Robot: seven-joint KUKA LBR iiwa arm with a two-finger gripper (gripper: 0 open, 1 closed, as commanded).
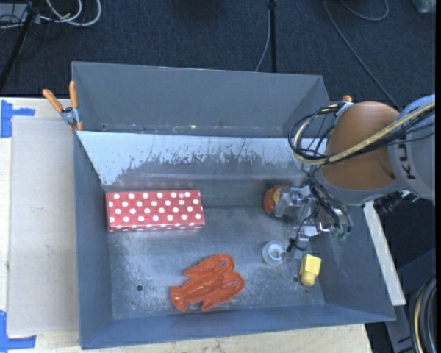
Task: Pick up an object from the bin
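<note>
My gripper (pixel 303 225) hangs low over the right side of the bin, below the arm's orange cover. Just left of it, by the back wall, sits a small round orange-red thing (pixel 270 198), partly hidden by the gripper's metal body. A small round grey-white cap (pixel 273 253) lies on the floor a little below and left of the gripper. Right below the gripper, a small yellow block (pixel 309 268) rests near the bin's right wall. Nothing shows held in the gripper.
A red box with white polka dots (pixel 155 209) lies at the left of the bin floor. A red lobster-shaped toy (pixel 206 282) lies near the front wall, in the middle. The arm reaches in over the right rim.
</note>
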